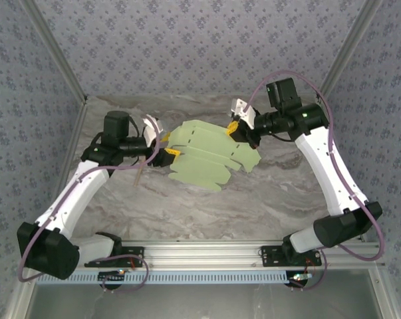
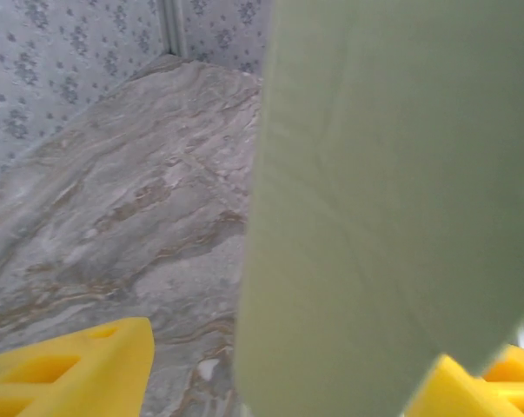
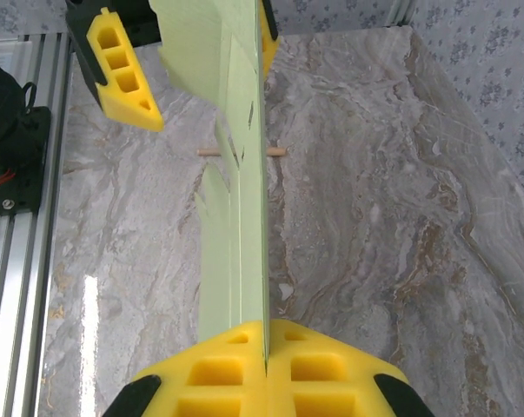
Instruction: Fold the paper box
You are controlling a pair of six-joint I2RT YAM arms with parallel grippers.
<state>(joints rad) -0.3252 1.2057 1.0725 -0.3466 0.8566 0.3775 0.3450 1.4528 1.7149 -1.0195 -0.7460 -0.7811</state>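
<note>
Looking down from the top external camera, the pale light-green die-cut card paper box is held up above mid-tabletop, with the left end effector at its left edge and the right end effector at its right. Left wrist cam: yellow fingers are spread wide, with the sheet between them. Right wrist cam: yellow pads are pressed together, pinching the sheet's edge; a thin tan stick lies on the marble behind it.

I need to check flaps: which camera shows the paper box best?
The top external view: the paper box shows nearly whole, flaps included. The left wrist view gives a blurred close-up of one panel; the right wrist view sees it edge-on.
</note>
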